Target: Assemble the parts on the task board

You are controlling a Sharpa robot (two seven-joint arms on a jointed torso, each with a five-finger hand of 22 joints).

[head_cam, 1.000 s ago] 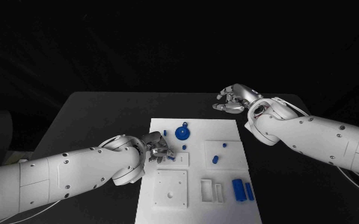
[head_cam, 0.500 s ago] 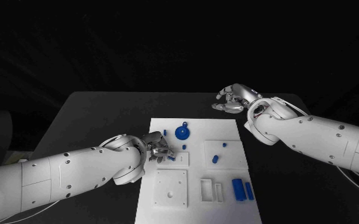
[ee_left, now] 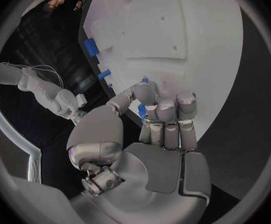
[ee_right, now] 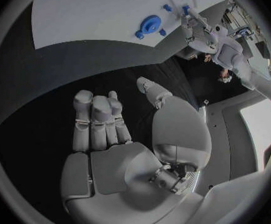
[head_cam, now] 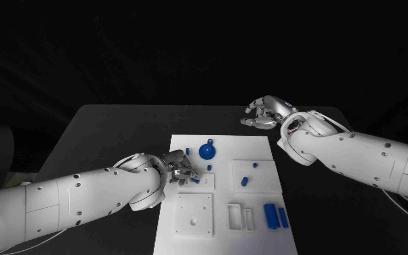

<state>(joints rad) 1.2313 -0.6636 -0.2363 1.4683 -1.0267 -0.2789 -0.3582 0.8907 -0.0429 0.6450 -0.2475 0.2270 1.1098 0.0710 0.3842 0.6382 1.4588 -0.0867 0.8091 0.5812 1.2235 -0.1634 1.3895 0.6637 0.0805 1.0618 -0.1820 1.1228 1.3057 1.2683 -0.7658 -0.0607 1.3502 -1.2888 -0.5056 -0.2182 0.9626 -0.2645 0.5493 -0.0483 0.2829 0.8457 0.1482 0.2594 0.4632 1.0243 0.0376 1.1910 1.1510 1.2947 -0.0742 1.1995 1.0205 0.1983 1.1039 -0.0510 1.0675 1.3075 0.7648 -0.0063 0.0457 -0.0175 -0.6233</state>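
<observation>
The white task board (head_cam: 263, 149) lies in the middle of the black table. My left hand (head_cam: 178, 169) is at the board's left edge and pinches a small blue part (ee_left: 141, 109) between thumb and fingers, above the board by a small slotted white plate. A blue gear (head_cam: 207, 150) stands on the board's far part, with a small blue piece (head_cam: 209, 167) just nearer. My right hand (head_cam: 265, 113) hovers over the black table beyond the board's far right corner, its fingers (ee_right: 98, 119) curled in and holding nothing. The right wrist view also shows the gear (ee_right: 150, 24).
Two small blue pieces (head_cam: 254, 164) (head_cam: 244, 180) sit on the board's right half. Two blue bars (head_cam: 271, 215) (head_cam: 283, 216) lie near its right front. A square plate with a hole (head_cam: 194, 213) and two narrow slots (head_cam: 234, 216) are at the front.
</observation>
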